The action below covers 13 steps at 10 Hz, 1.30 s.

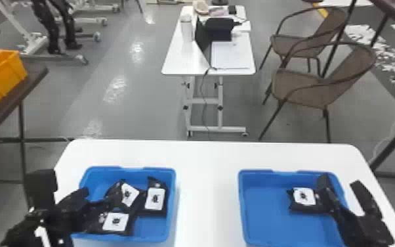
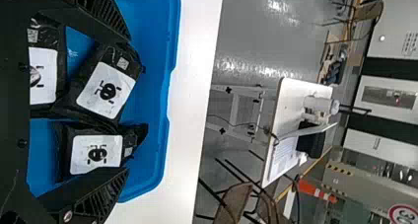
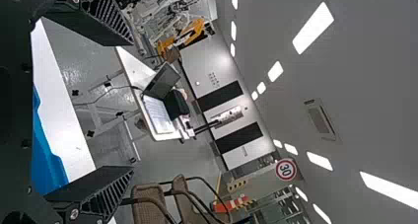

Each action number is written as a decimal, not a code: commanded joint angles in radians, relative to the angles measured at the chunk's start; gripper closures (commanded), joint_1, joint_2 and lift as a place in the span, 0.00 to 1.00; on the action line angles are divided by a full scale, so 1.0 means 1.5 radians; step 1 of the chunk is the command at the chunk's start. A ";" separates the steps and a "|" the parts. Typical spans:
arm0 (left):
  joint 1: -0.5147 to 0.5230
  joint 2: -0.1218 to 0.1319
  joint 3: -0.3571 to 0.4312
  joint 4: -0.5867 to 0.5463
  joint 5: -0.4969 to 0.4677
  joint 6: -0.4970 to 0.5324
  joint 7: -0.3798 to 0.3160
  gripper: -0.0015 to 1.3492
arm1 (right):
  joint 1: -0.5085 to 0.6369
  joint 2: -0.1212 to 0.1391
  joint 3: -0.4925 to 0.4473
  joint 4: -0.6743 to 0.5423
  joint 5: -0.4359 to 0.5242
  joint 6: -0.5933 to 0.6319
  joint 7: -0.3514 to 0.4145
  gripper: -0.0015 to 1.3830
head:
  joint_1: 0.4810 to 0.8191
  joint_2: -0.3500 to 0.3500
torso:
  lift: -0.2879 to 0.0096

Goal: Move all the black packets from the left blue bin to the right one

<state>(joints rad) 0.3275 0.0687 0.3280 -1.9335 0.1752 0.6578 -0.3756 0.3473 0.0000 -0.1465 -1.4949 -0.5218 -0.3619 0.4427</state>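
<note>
In the head view, my left gripper [image 1: 101,195] is open above the left blue bin [image 1: 173,210], which holds three black packets with white labels: one tilted packet [image 1: 128,194], one at the right wall [image 1: 155,198] and one nearer the front [image 1: 116,222]. Those packets [image 2: 106,90] show between the spread fingers of my left gripper [image 2: 126,104] in the left wrist view. Over the right side of the right blue bin [image 1: 242,210] stands my right gripper [image 1: 340,186], open. Its inner finger overlaps the edge of a black packet [image 1: 304,196]. My right gripper [image 3: 132,105] has nothing between its fingers in the right wrist view.
Both bins stand on a white table [image 1: 206,184], with a gap between them. An orange bin [image 1: 1,77] sits on a dark table at the left. Beyond are a second white table [image 1: 177,59] and brown chairs [image 1: 308,85].
</note>
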 commanded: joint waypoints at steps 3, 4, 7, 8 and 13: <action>0.028 -0.028 0.011 -0.025 0.046 0.034 0.058 0.00 | -0.002 0.001 -0.001 0.001 -0.002 0.003 0.002 0.08 | 0.63 0.58 | 0.97; 0.018 -0.002 0.007 -0.008 0.045 0.038 0.058 0.00 | -0.002 0.001 -0.001 0.002 -0.002 0.004 0.003 0.08 | 0.63 0.58 | 0.97; -0.039 0.097 -0.034 0.088 0.057 0.034 0.049 0.00 | -0.001 0.001 0.000 0.003 -0.005 0.004 0.005 0.08 | 0.63 0.62 | 0.97; -0.063 0.109 -0.054 0.134 0.055 0.019 0.042 0.06 | -0.001 0.001 0.000 0.004 -0.008 0.004 0.005 0.08 | 0.63 0.63 | 0.97; -0.184 0.101 -0.117 0.336 -0.037 -0.037 -0.007 0.12 | -0.004 0.001 0.002 0.010 -0.013 0.004 0.010 0.08 | 0.63 0.59 | 0.97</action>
<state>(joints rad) 0.0703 0.2207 0.1618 -1.4633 0.1285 0.6152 -0.3876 0.3409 0.0000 -0.1432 -1.4820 -0.5415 -0.3559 0.4567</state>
